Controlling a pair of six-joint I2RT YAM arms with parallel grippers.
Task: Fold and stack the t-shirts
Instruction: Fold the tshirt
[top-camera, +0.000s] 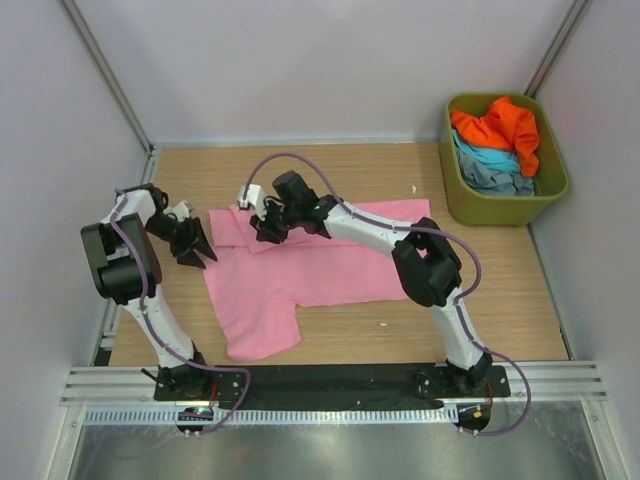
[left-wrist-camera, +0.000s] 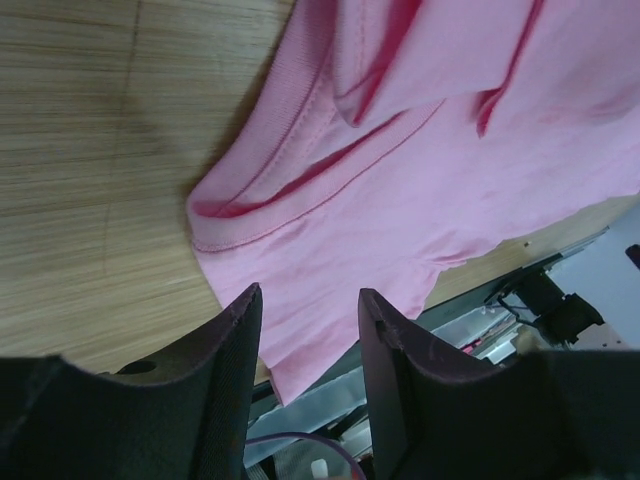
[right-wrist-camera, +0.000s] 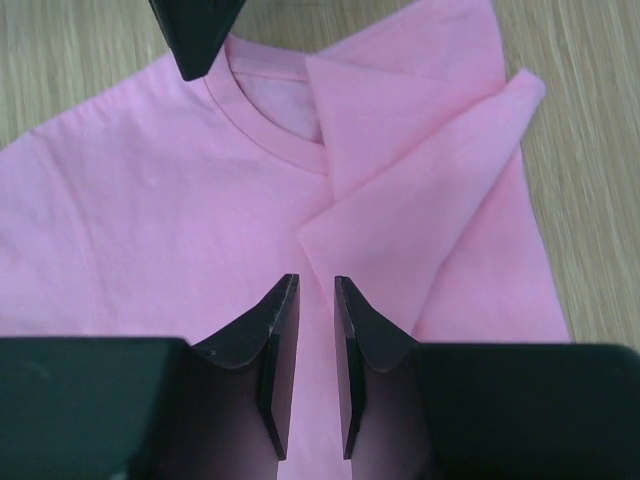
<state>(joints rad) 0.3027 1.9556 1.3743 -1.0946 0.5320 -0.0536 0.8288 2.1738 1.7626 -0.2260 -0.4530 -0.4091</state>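
Observation:
A pink t-shirt (top-camera: 320, 270) lies on the wooden table with its collar (right-wrist-camera: 262, 135) to the left, and one sleeve (right-wrist-camera: 420, 160) is folded over its chest. My left gripper (top-camera: 200, 252) hovers at the shirt's left edge near the collar. Its jaws (left-wrist-camera: 310, 300) are open with nothing between them, and the pink fabric (left-wrist-camera: 420, 160) shows beyond. My right gripper (top-camera: 262, 232) is over the shirt's upper left. Its fingers (right-wrist-camera: 315, 285) stand a narrow gap apart above the cloth, holding nothing. Orange (top-camera: 502, 128), light blue (top-camera: 488, 158) and grey-blue (top-camera: 500, 182) t-shirts lie bunched in the tub.
An olive-green tub (top-camera: 492, 212) stands at the back right corner against the wall. White walls close in the table on three sides. A metal rail (top-camera: 330, 385) with the arm bases runs along the near edge. A tip of the left gripper's finger (right-wrist-camera: 195, 35) shows in the right wrist view.

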